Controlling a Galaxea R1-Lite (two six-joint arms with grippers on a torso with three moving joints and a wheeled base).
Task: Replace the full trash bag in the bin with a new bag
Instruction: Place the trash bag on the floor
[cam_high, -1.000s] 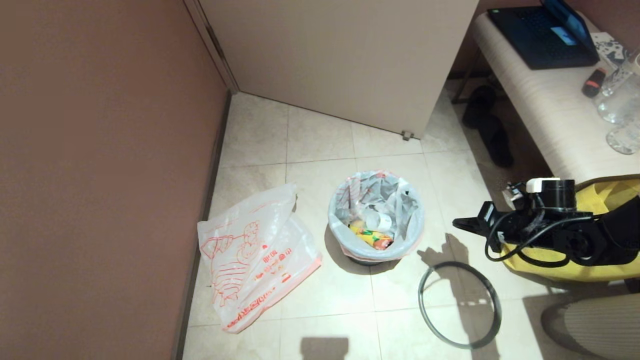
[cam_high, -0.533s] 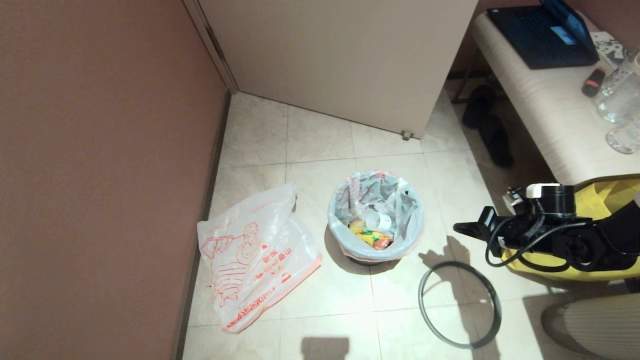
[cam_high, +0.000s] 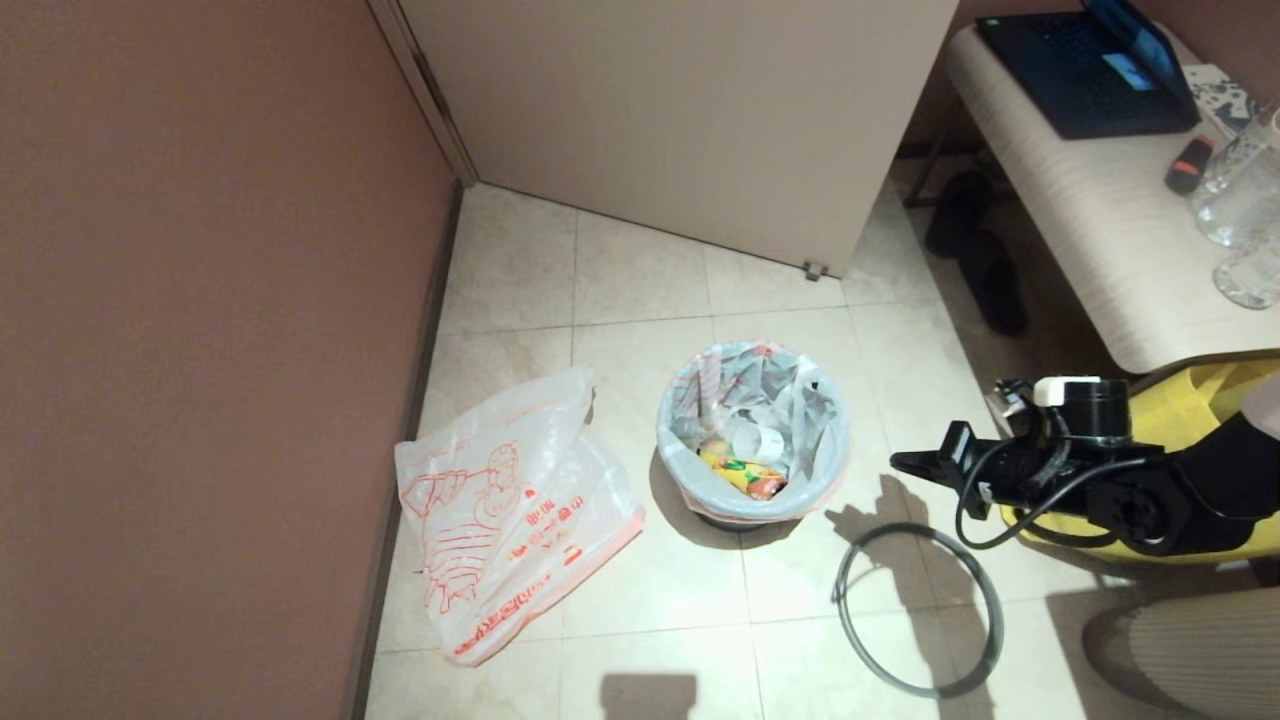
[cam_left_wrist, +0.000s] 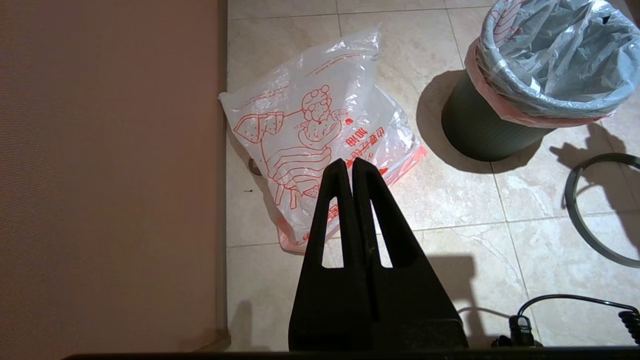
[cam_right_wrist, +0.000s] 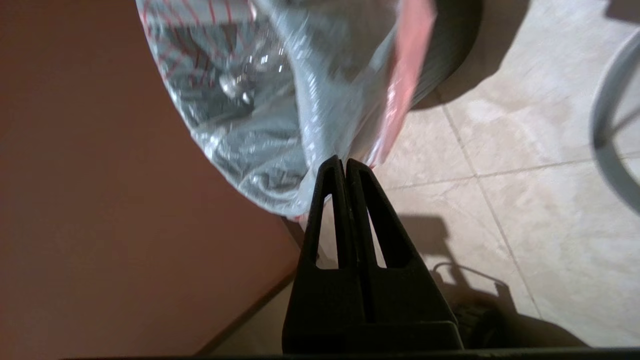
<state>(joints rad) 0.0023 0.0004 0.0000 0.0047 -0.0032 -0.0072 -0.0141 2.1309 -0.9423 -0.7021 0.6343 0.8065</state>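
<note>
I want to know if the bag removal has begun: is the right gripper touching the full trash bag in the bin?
Apart. The head view shows bare floor between the right gripper, shut, and the full trash bag in the bin.

The head camera looks steeply down from high up at a tiled floor (cam_high: 640, 600), taking in the new bag (cam_high: 515, 510) at left, the bin (cam_high: 752, 435) in the middle and the grey hoop (cam_high: 918, 610) at right. The left wrist camera sits lower, facing the new bag and the bin past its closed jaws. The right wrist camera is very near the bin's lined rim, sharing bin and hoop with both.
</note>
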